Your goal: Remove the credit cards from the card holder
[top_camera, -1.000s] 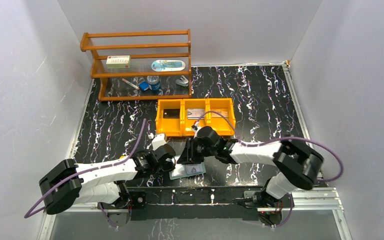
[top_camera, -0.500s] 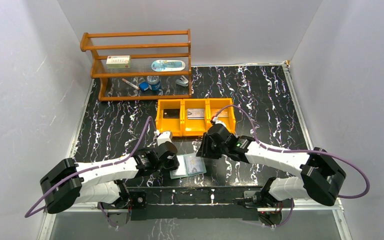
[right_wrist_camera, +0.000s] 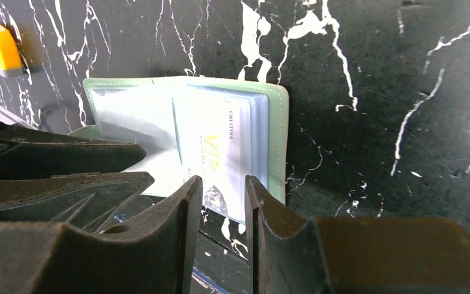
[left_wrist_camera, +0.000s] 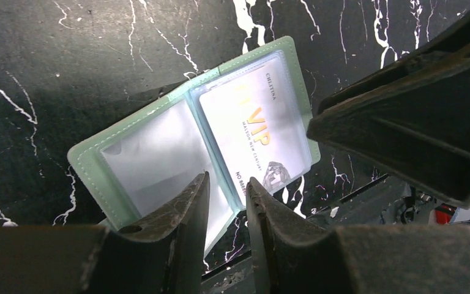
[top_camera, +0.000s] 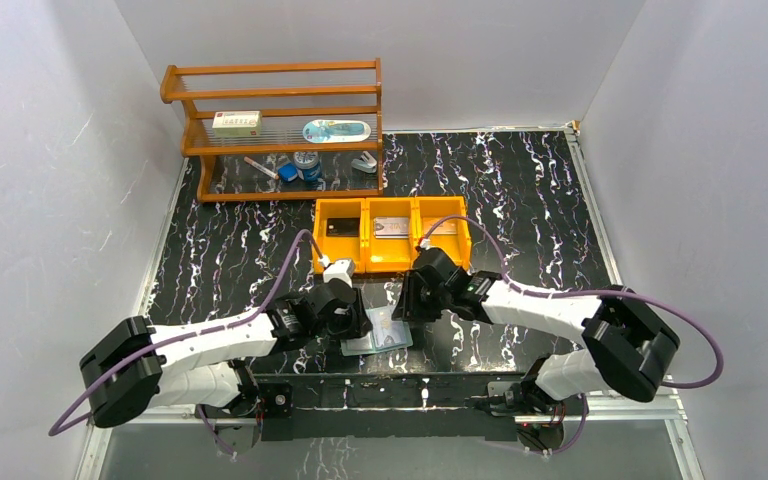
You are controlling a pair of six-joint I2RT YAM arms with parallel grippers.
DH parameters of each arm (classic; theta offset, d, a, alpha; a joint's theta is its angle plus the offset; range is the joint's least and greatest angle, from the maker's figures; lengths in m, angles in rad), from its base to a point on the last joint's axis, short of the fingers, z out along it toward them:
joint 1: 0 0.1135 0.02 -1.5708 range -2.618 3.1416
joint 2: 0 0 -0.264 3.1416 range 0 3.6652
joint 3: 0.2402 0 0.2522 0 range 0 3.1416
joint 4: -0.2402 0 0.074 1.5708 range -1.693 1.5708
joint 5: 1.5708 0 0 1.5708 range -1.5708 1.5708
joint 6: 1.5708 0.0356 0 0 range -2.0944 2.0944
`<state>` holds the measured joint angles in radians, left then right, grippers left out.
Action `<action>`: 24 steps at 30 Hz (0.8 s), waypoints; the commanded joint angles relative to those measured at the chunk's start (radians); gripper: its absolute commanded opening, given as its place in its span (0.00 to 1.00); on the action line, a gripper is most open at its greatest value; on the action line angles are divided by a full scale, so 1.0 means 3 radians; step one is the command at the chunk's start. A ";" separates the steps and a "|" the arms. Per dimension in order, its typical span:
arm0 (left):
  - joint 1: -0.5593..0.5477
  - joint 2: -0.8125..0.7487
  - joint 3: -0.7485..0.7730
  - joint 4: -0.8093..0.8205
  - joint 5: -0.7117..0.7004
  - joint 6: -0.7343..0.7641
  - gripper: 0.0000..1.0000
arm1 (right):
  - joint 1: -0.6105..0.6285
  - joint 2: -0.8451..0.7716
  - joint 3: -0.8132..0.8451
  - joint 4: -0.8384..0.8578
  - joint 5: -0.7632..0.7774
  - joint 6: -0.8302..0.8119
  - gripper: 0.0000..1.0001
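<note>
The muted-green card holder (top_camera: 378,335) lies open and flat near the table's front edge. Its right pocket holds a white card printed VIP (left_wrist_camera: 254,131), also in the right wrist view (right_wrist_camera: 211,147). The left pocket (left_wrist_camera: 153,162) looks empty. My left gripper (left_wrist_camera: 227,179) hovers over the holder's fold, jaws a little apart, holding nothing. My right gripper (right_wrist_camera: 223,179) hovers over the card's near end, jaws a little apart, empty. A black card (top_camera: 338,228), a silver-grey card (top_camera: 392,227) and a tan card (top_camera: 443,228) lie in the orange tray (top_camera: 390,264).
A wooden shelf (top_camera: 270,95) stands at the back left with a white box with red print (top_camera: 236,122) and small items. The two grippers (top_camera: 358,318) (top_camera: 403,305) are close together over the holder. The metal base rail (top_camera: 390,390) runs just in front.
The right gripper pulled back off the holder, which now lies open with both panels showing. The left gripper moved right and forward over the holder.
</note>
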<state>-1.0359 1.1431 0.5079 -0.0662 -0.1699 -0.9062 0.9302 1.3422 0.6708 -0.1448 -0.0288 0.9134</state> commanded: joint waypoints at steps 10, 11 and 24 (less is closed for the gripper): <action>0.0017 0.0190 0.0052 0.0142 0.0105 0.0030 0.29 | -0.0013 0.0169 -0.0087 0.0440 -0.0351 0.0007 0.36; 0.0018 0.0204 0.0051 0.0148 0.0102 0.0029 0.29 | -0.0014 0.0188 -0.0093 0.0447 -0.0360 0.0008 0.36; 0.0020 0.0289 0.0014 0.0168 0.0099 0.0003 0.30 | -0.0015 0.0416 -0.0129 0.0419 -0.0391 0.0034 0.37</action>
<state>-1.0359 1.2232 0.5079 -0.0292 -0.1398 -0.9009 0.9291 1.4467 0.6506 -0.0334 -0.1387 0.9188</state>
